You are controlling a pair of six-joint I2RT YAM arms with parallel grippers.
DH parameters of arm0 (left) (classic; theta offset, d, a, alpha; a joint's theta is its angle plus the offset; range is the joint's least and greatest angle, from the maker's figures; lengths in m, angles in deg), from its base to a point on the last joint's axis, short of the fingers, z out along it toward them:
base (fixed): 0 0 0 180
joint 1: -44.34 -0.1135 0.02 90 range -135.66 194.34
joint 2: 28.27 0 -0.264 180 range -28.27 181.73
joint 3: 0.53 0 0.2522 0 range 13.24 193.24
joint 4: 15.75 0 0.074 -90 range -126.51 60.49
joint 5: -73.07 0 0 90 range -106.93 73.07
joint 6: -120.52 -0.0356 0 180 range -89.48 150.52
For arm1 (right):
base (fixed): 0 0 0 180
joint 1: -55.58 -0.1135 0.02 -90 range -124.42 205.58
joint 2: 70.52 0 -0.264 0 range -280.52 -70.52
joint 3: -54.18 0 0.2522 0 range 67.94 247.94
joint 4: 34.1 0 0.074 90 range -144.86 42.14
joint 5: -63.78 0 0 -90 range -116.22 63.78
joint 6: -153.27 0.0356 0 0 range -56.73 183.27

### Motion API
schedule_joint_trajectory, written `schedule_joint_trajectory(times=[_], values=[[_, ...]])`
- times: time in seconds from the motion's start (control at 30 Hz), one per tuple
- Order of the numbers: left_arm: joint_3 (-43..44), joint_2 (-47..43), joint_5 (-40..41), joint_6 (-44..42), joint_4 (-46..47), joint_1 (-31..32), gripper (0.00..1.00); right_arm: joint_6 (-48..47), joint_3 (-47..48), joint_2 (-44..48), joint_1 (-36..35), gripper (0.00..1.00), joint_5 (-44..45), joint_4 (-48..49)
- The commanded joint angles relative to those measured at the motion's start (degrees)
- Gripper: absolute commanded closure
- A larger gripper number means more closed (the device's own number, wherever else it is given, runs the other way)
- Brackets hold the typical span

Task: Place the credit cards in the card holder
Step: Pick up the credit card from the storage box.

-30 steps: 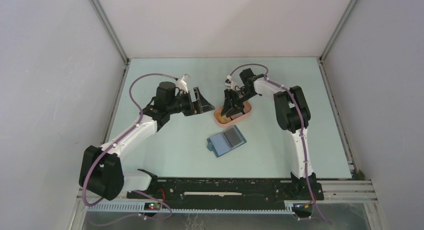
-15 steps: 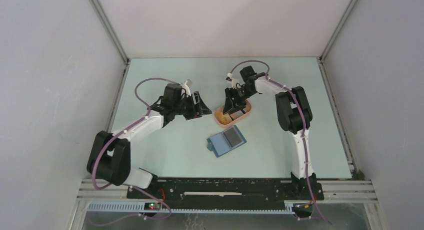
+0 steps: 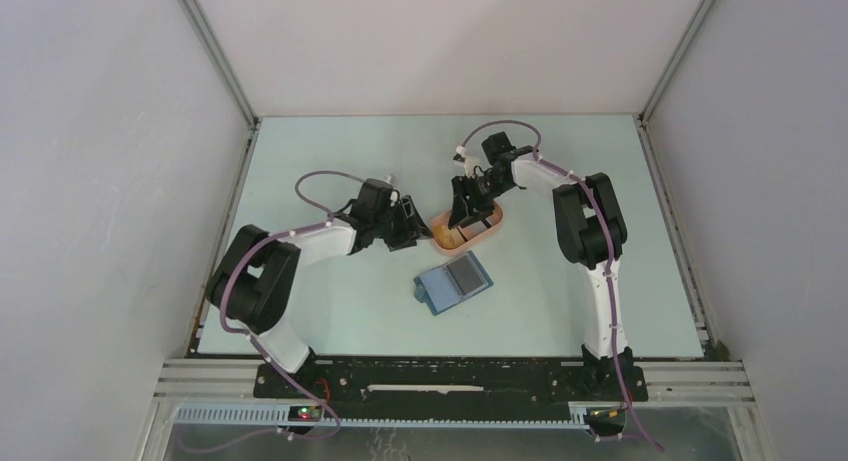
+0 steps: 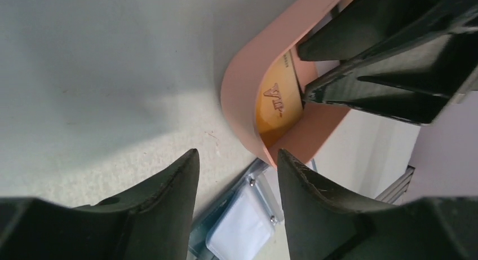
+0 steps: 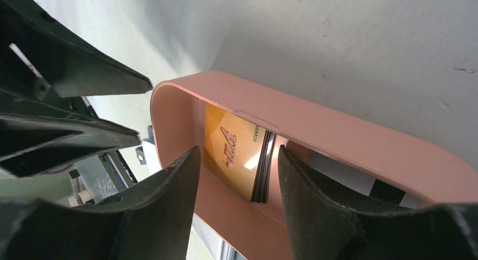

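The credit cards stand as a stack in a peach-pink tray point(image 3: 482, 235): an orange-yellow card point(image 5: 231, 144) in front, dark cards point(image 5: 262, 168) behind it. The orange card also shows in the left wrist view point(image 4: 275, 102). My right gripper point(image 3: 464, 209) point(image 5: 237, 153) is open over the tray, with its fingers either side of the stack. My left gripper point(image 3: 412, 227) point(image 4: 238, 158) is open and empty at the tray's left end point(image 4: 239, 96). The card holder point(image 3: 440, 291) lies open in front of the tray with a dark card point(image 3: 464, 274) on it. Its lighter inside point(image 4: 239, 229) shows between my left fingers.
The right gripper's black fingers point(image 4: 383, 62) fill the upper right of the left wrist view. The left gripper's fingers point(image 5: 67, 102) fill the left of the right wrist view. White walls enclose the pale green table point(image 3: 330, 301) on three sides.
My left arm has swung right and down, bringing its gripper to the tray's left end. My right gripper has stayed over the tray.
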Motion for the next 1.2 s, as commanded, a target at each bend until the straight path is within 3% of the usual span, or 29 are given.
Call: schedule_joint_trajectory(times=[0.0,0.27,0.57,0.97,1.17], values=[[4.3,3.2,3.7,1.4,3.0,2.0,0.45,-1.4,-0.8,1.2,-0.4,0.38,-0.3,0.4],[6.1,7.1,3.5,-0.2,1.7,2.4,0.70,-0.9,-0.7,0.5,-1.6,0.39,-1.2,0.0],[7.0,7.3,4.0,-0.9,0.8,2.8,0.92,3.5,-0.1,-0.6,-1.9,0.41,-11.3,-0.3],[7.8,7.4,4.2,-0.7,0.7,3.5,0.96,9.2,-0.8,-1.4,-0.7,0.44,-20.8,1.3],[8.0,7.7,3.8,-0.6,1.0,3.6,0.96,8.4,-1.0,-2.0,-1.0,0.46,-19.2,0.9]])
